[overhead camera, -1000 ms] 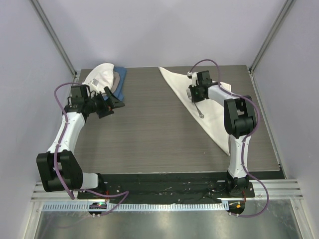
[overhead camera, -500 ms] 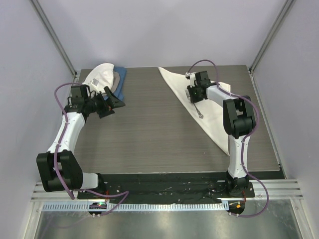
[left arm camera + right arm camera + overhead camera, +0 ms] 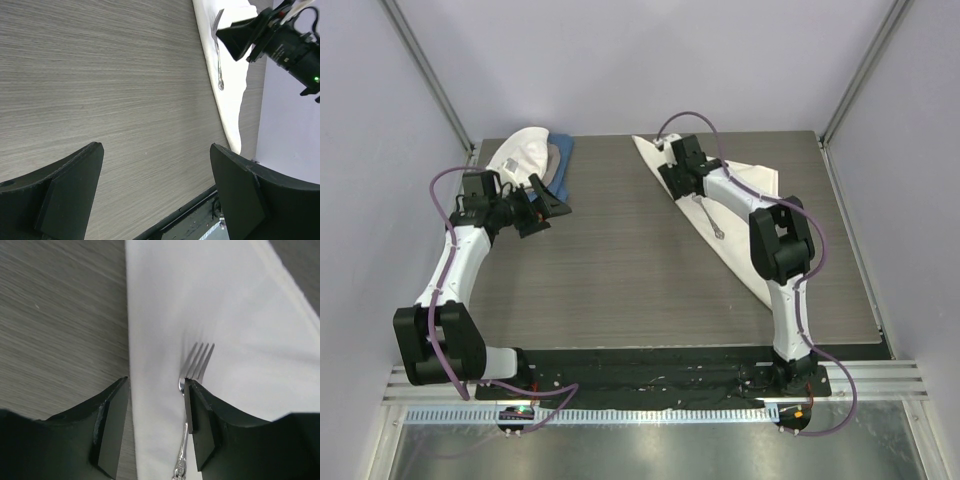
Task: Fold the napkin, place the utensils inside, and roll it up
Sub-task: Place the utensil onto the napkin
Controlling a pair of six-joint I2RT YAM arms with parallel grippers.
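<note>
Appears to end utensil placement, with fork (image 3: 199, 361) lying on the folded napkin (image 3: 225, 305) at the far right of the surface (image 3: 620, 270), right end effector (image 3: 155, 390) and left end effector (image 3: 156, 150) both spread, empty; calls next for rolling the napkin.

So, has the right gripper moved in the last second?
Yes. The right gripper has slid left along the napkin toward its far corner, leaving the fork lying on it.

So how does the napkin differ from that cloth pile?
The napkin lies flat in a triangle; the pile is heaped. The napkin is plain cream; the pile mixes white, tan and blue. The napkin bears the fork; the pile bears nothing. Both are cloth.
</note>
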